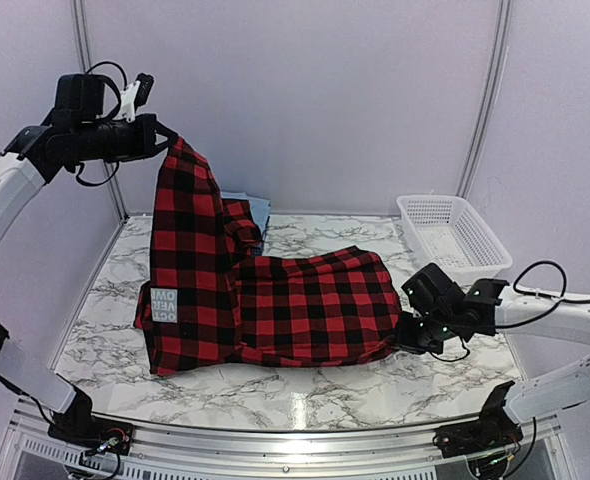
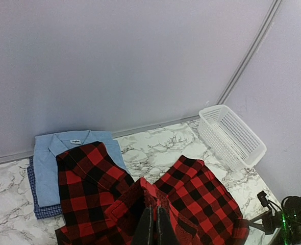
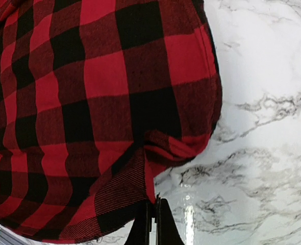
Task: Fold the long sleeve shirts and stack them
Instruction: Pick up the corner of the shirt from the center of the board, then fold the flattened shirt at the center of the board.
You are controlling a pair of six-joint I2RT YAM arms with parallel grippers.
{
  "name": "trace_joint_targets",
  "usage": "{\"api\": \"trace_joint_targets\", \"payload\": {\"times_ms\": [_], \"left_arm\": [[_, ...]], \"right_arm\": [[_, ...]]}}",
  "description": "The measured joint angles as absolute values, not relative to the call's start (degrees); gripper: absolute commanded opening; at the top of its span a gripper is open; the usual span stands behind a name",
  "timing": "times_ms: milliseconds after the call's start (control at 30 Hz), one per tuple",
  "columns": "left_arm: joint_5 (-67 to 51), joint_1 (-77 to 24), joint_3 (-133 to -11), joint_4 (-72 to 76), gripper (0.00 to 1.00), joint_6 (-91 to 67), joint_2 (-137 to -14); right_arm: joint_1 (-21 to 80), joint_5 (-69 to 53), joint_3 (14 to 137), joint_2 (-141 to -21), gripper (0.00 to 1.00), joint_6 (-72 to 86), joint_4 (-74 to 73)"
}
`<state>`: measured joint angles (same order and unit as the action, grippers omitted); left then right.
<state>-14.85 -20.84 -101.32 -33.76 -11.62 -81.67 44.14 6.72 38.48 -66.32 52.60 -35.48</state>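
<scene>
From above, we see the left gripper [image 1: 165,140] clamped shut on a corner of the red-and-black buffalo-plaid shirt [image 1: 295,305], holding it high while the rest lies on the white marble tabletop [image 1: 275,395]. The right gripper [image 1: 407,335] is closed on the shirt's right edge, low at the tabletop.

In the left wrist view, we find a folded light blue collared shirt [image 2: 51,163] lying on a dark blue checked shirt [image 2: 38,204] by the back wall.

In the right wrist view, the closed fingers nip the plaid hem.

Marble table [image 1: 305,385]: red-black plaid shirt [image 1: 305,310] centre, partly lifted; dark blue checked shirt [image 2: 42,210] back-left; white mesh basket [image 1: 453,235] back-right.
</scene>
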Motion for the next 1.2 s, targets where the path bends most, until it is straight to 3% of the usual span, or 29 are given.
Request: {"api": "trace_joint_targets", "payload": {"times_ms": [233, 567, 1200], "left_arm": [[-11.2, -18.7, -105.4, -30.3, 0.0, -12.1, -88.6], [-9.8, -17.5, -107.2, -28.8, 0.0, -12.4, -93.3], [-9.3, -17.3, -112.4, -28.1, 0.0, -12.9, -97.0]], "right_arm": [[34.4, 3.2, 45.5, -76.0, 0.0, 44.3, -31.9], [30.6, 2.2, 52.9, -86.5, 0.0, 38.5, -28.6], [30.2, 4.4, 56.7, -88.1, 0.0, 36.3, -29.3]]}}
